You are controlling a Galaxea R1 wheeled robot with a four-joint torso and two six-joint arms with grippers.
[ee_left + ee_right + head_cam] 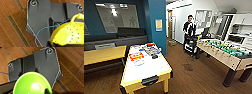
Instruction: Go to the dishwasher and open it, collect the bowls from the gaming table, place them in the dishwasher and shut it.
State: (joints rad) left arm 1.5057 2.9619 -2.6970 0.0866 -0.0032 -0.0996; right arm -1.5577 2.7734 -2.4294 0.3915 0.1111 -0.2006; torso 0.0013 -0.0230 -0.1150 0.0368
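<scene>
Bowls showed close up at both wrists: a yellow one (70,35) dotted with small holes and carrying a loop handle sat large before the left wrist camera, and a bright green one (32,84) sat before the right wrist camera, each above brown wooden floor (11,25). Whether either gripper's fingers were spread or pinching a bowl could not be told from these views.

From the head camera, going left to right, a plain yellow-topped table (101,53) stood at the far left before a dark bench along the blue wall. Beside it stood the gaming table (146,68), white-topped with a yellow edge, bearing colourful game boxes (150,50) at its far end. Farther right, a person in dark clothes (189,28) stood behind a dark cart (191,45) near the doorway. At the right stood the table-football table (224,51) with its green field and rods, with kitchen counters behind it.
</scene>
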